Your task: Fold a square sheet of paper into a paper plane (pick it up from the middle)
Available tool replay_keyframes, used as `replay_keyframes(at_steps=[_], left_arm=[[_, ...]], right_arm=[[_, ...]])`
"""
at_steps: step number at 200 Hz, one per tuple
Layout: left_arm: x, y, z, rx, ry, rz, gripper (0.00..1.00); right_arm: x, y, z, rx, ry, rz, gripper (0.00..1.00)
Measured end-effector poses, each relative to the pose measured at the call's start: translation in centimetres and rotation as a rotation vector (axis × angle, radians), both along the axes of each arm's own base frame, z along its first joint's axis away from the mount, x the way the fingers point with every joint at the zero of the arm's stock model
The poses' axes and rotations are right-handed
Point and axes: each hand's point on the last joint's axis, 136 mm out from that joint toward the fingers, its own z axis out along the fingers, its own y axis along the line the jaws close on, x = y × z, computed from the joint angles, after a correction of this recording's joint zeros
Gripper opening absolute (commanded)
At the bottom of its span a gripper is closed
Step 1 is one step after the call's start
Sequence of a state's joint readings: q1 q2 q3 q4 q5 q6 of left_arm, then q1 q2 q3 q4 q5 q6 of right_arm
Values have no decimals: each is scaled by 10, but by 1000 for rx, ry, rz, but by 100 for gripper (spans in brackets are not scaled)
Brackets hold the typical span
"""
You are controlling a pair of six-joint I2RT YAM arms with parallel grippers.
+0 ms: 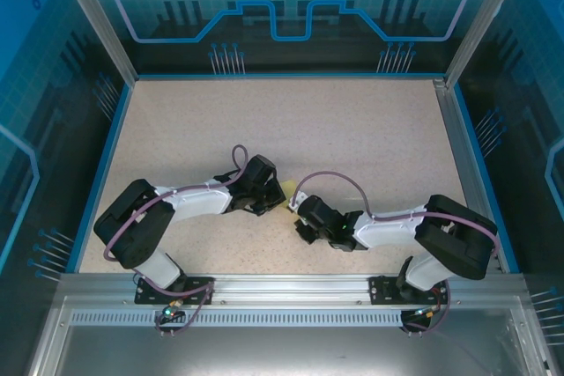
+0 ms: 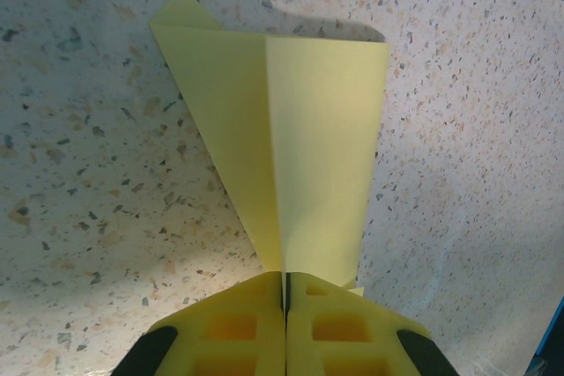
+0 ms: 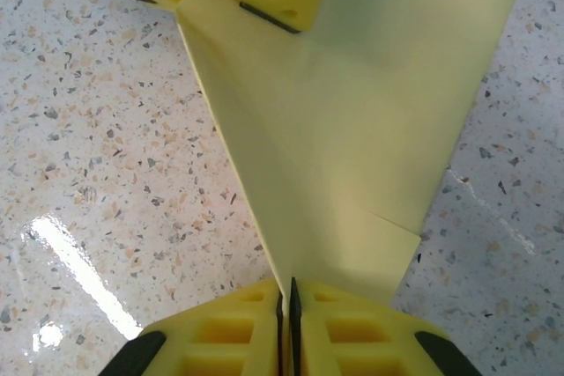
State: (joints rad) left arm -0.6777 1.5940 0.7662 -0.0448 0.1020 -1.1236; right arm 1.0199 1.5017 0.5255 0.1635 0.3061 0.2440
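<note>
Folded pale yellow paper sheet (image 2: 308, 147) hangs over speckled table (image 2: 88, 173), between my arms. My left gripper (image 2: 285, 292) pinches one end, my right gripper (image 3: 285, 298) is part open around the opposite end. Long crease runs gripper to gripper.

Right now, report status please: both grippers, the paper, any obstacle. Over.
Left gripper shut on the paper. Right gripper part open around the paper, opposite end. Paper folded, several layers. No obstacle seen.

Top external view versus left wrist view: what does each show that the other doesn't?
Top external: the left arm and right arm nearly meeting, a sliver of the yellow sheet of paper between them. Left wrist: that sheet's centre crease and overlapping layers close up, pinched in the shut left end effector. Both: the sheet and the speckled table.
</note>
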Motion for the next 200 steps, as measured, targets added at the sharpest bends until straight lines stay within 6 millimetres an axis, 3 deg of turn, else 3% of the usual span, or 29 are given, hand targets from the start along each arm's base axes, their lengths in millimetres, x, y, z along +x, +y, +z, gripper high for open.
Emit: replay_keyframes(at_steps=[46,85,159,200], left_arm=[[1,0,4,-7,-9,3,0],[6,3,10,-18,-23,17,0],[7,4,11,-20,-26,21,0],[8,4,11,-21,-27,21,0]], right_arm=[[0,-1,3,1,-3,6,26],[0,1,12,9,-25,35,22],[-1,1,5,-41,-20,73,13],[-1,1,6,-43,-24,78,21]])
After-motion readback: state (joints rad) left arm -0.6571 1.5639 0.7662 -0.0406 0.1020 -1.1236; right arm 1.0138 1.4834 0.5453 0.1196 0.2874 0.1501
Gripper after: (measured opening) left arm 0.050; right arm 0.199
